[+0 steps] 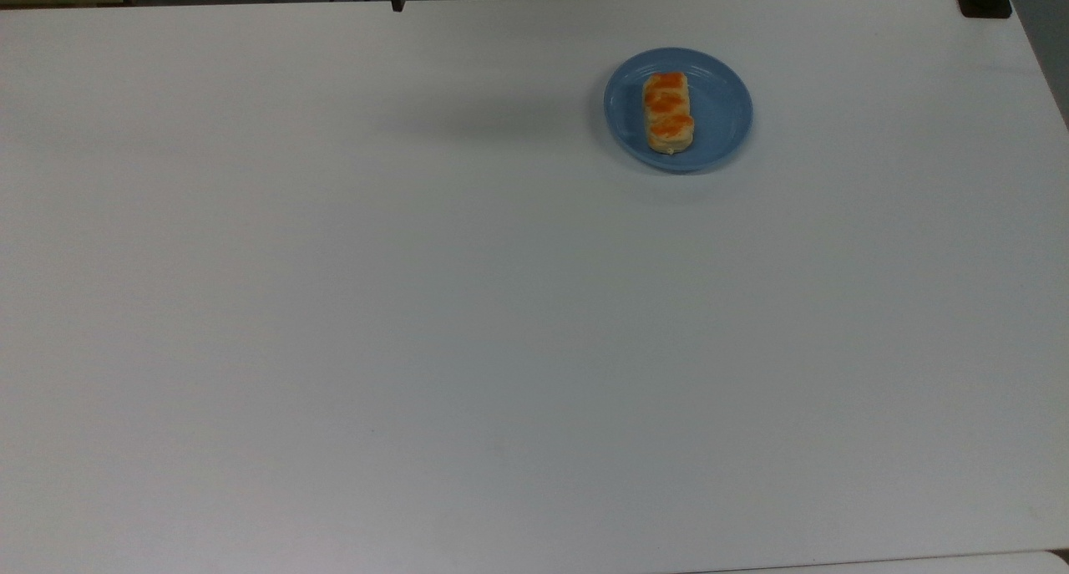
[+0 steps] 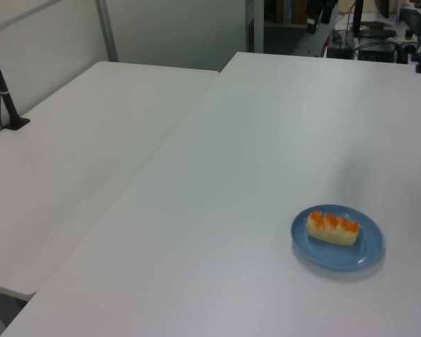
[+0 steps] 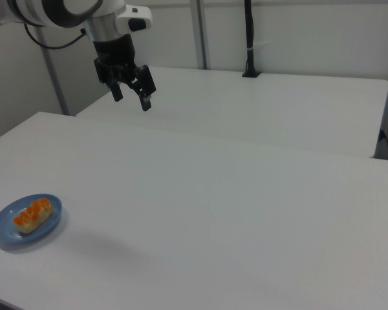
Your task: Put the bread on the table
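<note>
The task is judged to be at its very start: the bread [image 1: 667,112] lies untouched on the blue plate [image 1: 718,131], lengthwise across the plate's middle, with its three orange-brown bumps turned up, and nothing has yet been set on the bare white table [image 1: 501,323]. In the right view the pincer [image 3: 131,95] is seen raised high above the table, its two dark fingers [image 3: 145,99] spread wide with nothing held between them, pointing down from the white wrist of the arm [image 3: 64,11]. The bread [image 3: 32,214] is found low at the right view's left edge, on the plate [image 3: 6,232], well apart from the pincer, which hangs above it and further toward the right view's right. In the left view the bread [image 2: 332,228] is shown at the plate's centre, the plate [image 2: 358,258] resting near the left view's lower right corner. A soft shadow [image 1: 468,123] is cast on the table at the top view's left of the plate. The next move is judged to call for the pincer to be carried across and lowered over the loaf, with the fingers turned so that its narrow width, not its length, is spanned. The plate's raised rim would have to be cleared, and a gentle squeeze would seem wise, since the loaf looks soft.
</note>
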Available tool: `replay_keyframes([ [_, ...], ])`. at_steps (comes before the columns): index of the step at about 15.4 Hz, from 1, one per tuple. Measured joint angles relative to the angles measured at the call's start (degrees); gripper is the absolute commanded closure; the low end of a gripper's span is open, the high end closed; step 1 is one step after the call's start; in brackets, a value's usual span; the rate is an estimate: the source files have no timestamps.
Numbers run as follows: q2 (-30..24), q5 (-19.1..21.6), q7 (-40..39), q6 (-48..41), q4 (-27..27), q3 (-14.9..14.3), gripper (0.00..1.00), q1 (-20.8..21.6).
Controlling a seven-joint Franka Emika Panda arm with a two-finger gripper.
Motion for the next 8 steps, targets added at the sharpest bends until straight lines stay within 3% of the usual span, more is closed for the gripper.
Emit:
replay_keyframes([
  [4,0.28,0.01,-0.05,-0.24,-0.58,0.47,0.0,1.32],
  [8,0.65,-0.14,-0.23,-0.6,-6.03,6.89,0.0,2.19],
])
